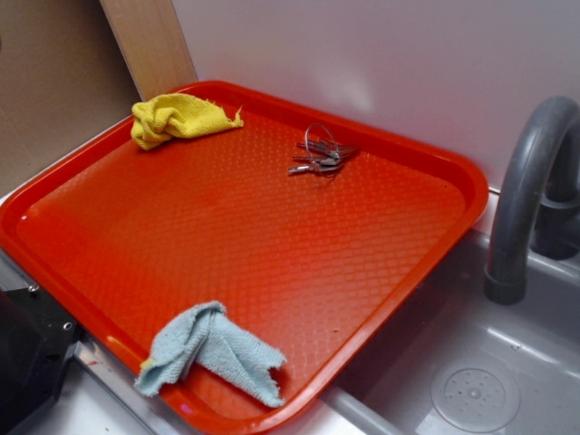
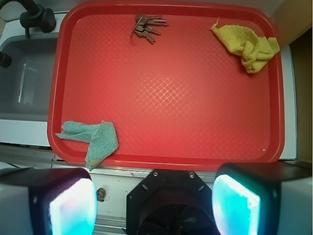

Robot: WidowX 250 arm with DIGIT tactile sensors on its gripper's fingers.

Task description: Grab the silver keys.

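- The silver keys (image 1: 319, 156) sit on the red tray (image 1: 227, 245) near its far edge, close to the white wall – in the wrist view they're up at the top, a bit left of centre (image 2: 148, 27).
- The gripper (image 2: 154, 208) hangs well back from them, over the tray's near edge, with nothing between its pads (image 2: 73, 205) and the jaws spread wide.
- So the step in hand looks like the approach: the arm has the whole tray to cross before any grasp.
- Doing it well probably means travelling high, then dropping straight down over the bunch, not the thin wire loop sticking off it.
- The keys are flat and fanned out, so the fingertips would likely need to go right down to the tray surface and close across the thick part of the bunch – a shallow close could just scrape over them.
- Keys on textured plastic may skid when nudged, so a centred descent matters.
- Other stuff: a yellow cloth (image 1: 177, 118) in one far corner, well apart from the keys, and a light blue cloth (image 1: 210, 352) draped over the near rim.
- Neither lies on the direct line to the keys.
- A grey faucet (image 1: 530, 195) and sink (image 1: 471, 381) sit beside the tray, off the path too.
- The wall just behind the keys seems like the only thing limiting room.
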